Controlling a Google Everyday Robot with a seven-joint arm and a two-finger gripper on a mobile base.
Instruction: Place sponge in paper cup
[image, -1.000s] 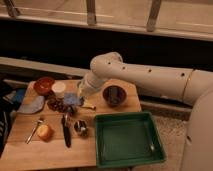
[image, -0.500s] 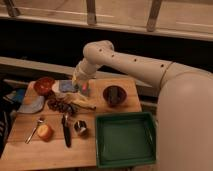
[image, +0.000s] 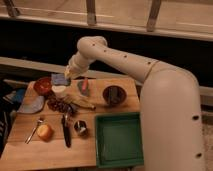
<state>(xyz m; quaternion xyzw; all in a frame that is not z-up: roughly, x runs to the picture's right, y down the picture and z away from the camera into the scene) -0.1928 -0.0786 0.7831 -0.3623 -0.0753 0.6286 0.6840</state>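
Reaching in from the right with the white arm (image: 125, 60) over the wooden table (image: 50, 152). Clenching the gripper (image: 66, 76) on the blue sponge (image: 58, 79) at the back left, jaws pinched tight. Holding the sponge just behind the paper cup (image: 58, 91), not inside it. Noting a reddish-brown bowl (image: 43, 85) just beside the cup's left, a grey-blue cloth (image: 32, 105) nearer the front. Noting a green tray (image: 119, 140) well apart at front right, a dark bowl (image: 114, 95) behind it.

Claw (image: 69, 74) farther left (at sponge (image: 58, 79))
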